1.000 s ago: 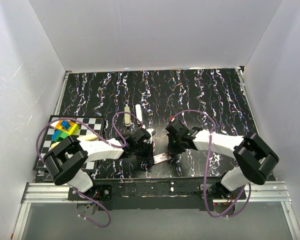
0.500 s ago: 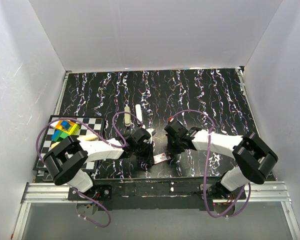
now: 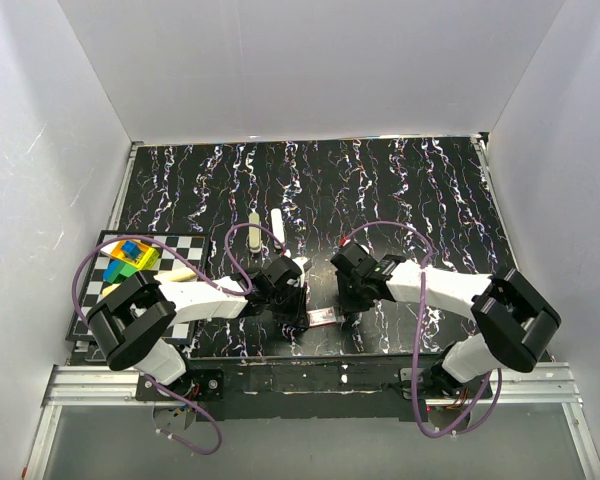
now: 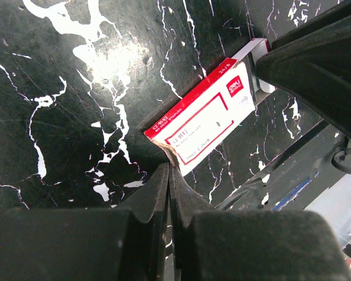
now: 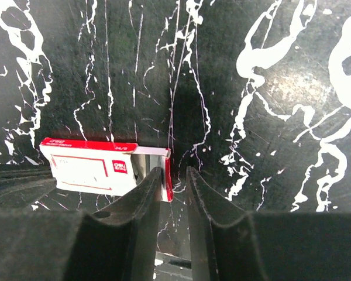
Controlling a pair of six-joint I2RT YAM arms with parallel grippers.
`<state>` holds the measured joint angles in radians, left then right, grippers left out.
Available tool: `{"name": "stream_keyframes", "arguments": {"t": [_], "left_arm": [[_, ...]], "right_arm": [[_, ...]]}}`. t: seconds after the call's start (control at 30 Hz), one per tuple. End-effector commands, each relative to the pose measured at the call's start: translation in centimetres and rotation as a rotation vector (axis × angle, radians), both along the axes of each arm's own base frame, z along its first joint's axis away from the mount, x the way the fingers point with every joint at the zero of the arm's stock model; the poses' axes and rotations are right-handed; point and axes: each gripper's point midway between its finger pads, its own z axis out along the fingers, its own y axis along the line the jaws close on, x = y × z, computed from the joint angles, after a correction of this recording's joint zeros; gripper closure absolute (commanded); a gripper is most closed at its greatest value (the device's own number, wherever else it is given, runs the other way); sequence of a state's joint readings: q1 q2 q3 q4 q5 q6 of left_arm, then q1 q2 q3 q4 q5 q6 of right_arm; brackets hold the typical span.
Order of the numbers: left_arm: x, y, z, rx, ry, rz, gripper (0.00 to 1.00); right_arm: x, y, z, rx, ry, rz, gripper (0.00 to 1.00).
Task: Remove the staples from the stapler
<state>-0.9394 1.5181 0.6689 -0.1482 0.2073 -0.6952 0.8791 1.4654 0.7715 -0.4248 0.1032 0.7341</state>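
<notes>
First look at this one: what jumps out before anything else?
Both arms meet at a small red-and-white box by the near edge of the black marbled table. The left fingers seem pinched shut on its corner flap, while the right fingers straddle its opposite end, slightly apart. Off to the left lies a checkered board with bright coloured blocks.

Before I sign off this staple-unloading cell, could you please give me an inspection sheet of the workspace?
Surface: black marbled table.
Job's things: red-and-white staple box between the grippers; two pale bars lie mid-table, possibly the stapler.
Clutter: checkerboard with coloured blocks.
Grippers: left gripper shut at the box's corner; right gripper slightly open astride its end.
Cables: purple cables looped over both arms.
Surroundings: white walls.
</notes>
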Motion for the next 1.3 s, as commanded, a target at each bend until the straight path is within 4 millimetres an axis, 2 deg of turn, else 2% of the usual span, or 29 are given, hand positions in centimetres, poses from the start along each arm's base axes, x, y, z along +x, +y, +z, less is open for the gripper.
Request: {"name": "stream_keyframes", "arguments": {"t": [0.0,0.2,0.37,0.43,0.53,0.57,1.27], "left_arm": [[0.2,-0.5,0.5,-0.015,-0.018,-0.016,1.00],[0.1,-0.5,0.3,-0.011,-0.013,-0.018,1.00],[0.1,-0.5,0.2,-0.010,-0.010,-0.019,1.00],[0.0,-0.6,0.2,-0.010,-0.010,-0.021,1.00],[0.0,-0.5,0.2,-0.014,-0.009,-0.021,1.00],[-0.1,-0.5,0.2,-0.015,-0.008,-0.024,1.00],[-0.3,-0.9,0.2,-0.024,-0.008,-0.047,1.00]], "right_arm": [[0.0,-0.4,1.3,-0.008,-0.025,-0.003,0.68],[0.2,-0.9,2.5,-0.002,-0.058,-0.014,0.65],[0.0,-1.3,2.4,-0.006,-0.063,-0.015,0.66],[-0.1,-1.3,2.2,-0.011,-0.057,-0.015,0.74],[0.0,-1.2,2.0,-0.011,-0.056,-0.008,0.97],[0.1,-1.2,1.9,-0.014,-0.056,-0.007,0.99],[-0.3,0.3,-0.4,0.007,0.008,0.014,0.99]]}}
